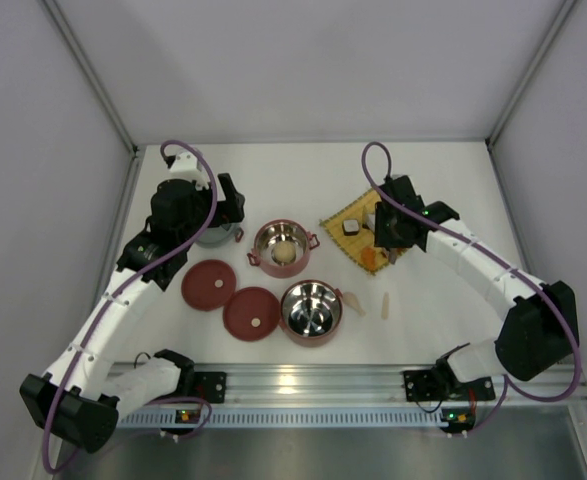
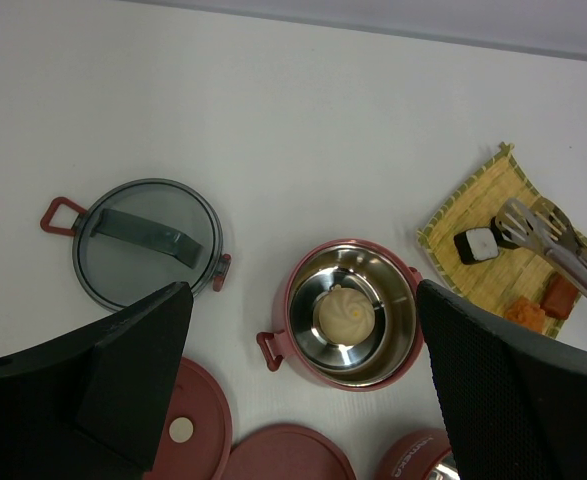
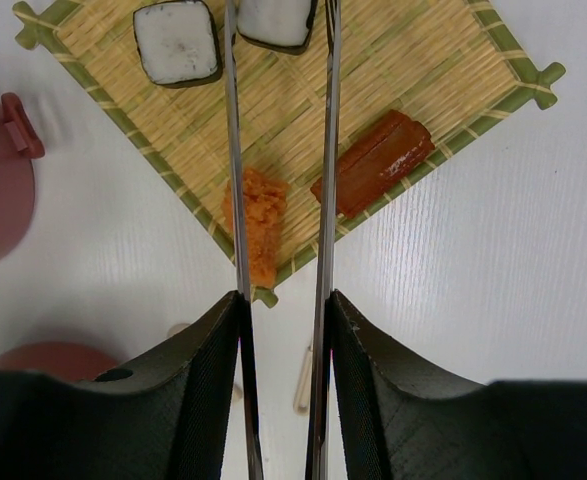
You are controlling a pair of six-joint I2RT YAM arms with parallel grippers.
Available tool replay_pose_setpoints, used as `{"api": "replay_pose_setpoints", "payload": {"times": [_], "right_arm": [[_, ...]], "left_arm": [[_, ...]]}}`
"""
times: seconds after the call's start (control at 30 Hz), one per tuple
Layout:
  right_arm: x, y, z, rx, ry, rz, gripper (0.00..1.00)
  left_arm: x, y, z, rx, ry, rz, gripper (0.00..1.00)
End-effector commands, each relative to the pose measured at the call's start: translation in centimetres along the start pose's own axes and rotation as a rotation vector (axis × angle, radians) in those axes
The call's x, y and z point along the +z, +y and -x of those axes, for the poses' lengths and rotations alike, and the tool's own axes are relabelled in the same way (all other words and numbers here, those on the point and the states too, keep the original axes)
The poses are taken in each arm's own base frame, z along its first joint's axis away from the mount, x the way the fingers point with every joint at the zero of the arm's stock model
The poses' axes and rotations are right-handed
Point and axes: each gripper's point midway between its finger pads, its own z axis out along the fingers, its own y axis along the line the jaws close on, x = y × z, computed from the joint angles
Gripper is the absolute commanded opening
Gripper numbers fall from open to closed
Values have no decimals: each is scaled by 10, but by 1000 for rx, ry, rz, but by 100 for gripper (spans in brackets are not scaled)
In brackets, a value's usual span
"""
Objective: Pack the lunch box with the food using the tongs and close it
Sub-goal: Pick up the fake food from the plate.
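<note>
The lunch box stands apart in pieces: one maroon bowl [image 1: 283,224] holds a pale round piece [image 2: 345,312], the other bowl [image 1: 311,340] is empty, and two flat lids [image 1: 209,284] [image 1: 252,313] lie left of it. My right gripper [image 3: 285,300] is shut on the tongs [image 3: 232,150]. Their arms reach over the yellow mat [image 3: 403,60] with the tips either side of a black-wrapped roll [image 3: 273,20]. A second roll [image 3: 177,40], a crumbly orange piece [image 3: 254,225] and an orange slab [image 3: 373,165] lie on the mat. My left gripper [image 2: 301,300] hangs open above the grey see-through lid.
A grey see-through lid with a handle [image 2: 145,243] lies at the left, below my left arm. A beige spoon [image 1: 355,302] and stick [image 1: 383,305] lie right of the empty bowl. Grey walls close three sides, and a metal rail [image 1: 313,385] runs along the near edge.
</note>
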Motion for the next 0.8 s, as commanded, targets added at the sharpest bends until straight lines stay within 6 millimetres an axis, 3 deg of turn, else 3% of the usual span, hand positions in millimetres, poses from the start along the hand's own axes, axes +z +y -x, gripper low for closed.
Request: {"api": "replay_pose_setpoints", "payload": {"times": [0.0,0.53,0.77], "right_arm": [[-11,4,12,15,-50,12,39],[-9,9,10,7,-37,20,37],[-15,8,15,13,-56,19,8]], "left_arm": [[-3,-7,14,-18,-33,-24,99],[-4,-7,15,-17,-36,-25,99],[-4,-7,16,-18,-39,-25,99]]}}
